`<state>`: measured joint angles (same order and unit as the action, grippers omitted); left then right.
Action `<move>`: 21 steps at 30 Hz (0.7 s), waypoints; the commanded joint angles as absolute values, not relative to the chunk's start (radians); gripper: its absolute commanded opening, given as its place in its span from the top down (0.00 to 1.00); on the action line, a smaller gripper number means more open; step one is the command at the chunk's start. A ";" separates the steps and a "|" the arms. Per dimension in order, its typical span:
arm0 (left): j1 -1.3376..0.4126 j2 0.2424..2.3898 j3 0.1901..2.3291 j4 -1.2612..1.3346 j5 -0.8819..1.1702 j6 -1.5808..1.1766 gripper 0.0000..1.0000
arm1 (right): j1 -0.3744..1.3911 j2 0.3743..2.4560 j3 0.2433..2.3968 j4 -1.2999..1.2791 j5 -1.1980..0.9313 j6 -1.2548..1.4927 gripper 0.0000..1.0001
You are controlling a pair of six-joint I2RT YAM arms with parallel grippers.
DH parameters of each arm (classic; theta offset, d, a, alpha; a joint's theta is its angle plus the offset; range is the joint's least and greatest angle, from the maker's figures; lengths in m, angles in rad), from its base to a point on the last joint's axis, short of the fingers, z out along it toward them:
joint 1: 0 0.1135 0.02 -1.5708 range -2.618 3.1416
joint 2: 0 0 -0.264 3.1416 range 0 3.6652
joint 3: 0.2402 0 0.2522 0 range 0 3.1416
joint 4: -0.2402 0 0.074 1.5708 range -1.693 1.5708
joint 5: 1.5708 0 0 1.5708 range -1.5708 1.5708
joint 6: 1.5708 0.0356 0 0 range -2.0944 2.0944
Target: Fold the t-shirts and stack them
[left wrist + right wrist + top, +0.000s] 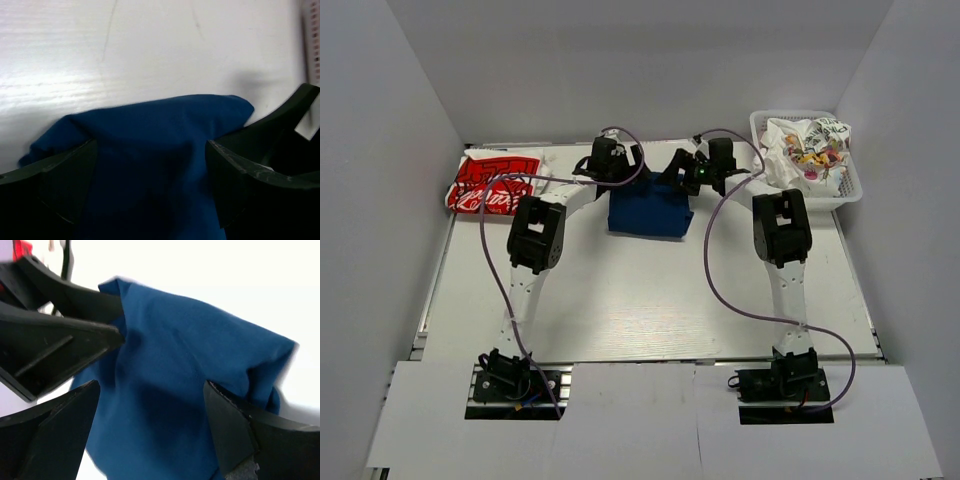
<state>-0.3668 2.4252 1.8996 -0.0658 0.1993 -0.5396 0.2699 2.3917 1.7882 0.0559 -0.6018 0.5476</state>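
A navy blue t-shirt point(650, 213) lies folded into a small block at the far middle of the table. My left gripper point(616, 178) is at its far left corner and my right gripper point(684, 180) at its far right corner. In the left wrist view the left gripper point(150, 150) is open with the blue cloth point(150, 130) between its spread fingers. In the right wrist view the right gripper point(152, 390) is open over the blue cloth point(190, 355), with the left gripper's dark fingers point(55, 335) at the upper left. A red-and-white lettered t-shirt point(495, 183) lies folded at the far left.
A white lattice basket point(761, 120) at the far right holds crumpled white t-shirts with colourful prints point(810, 150). Purple cables loop from both arms over the table. Grey walls close in the table on three sides.
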 commanded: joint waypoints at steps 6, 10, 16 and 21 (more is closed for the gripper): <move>-0.354 2.503 2.028 -0.074 0.170 -0.549 0.00 | 0.247 2.474 1.872 0.275 -0.621 0.634 0.10; -0.354 2.441 2.005 -0.074 0.140 -0.537 0.00 | 0.241 2.398 1.815 0.282 -0.649 0.627 0.10; -0.368 2.237 1.910 -0.107 0.045 -0.472 0.00 | 0.255 2.149 1.662 0.183 -0.575 0.470 0.10; -0.379 2.059 1.663 -0.083 0.025 -0.526 0.00 | 0.288 1.895 1.372 0.233 -0.431 0.419 0.10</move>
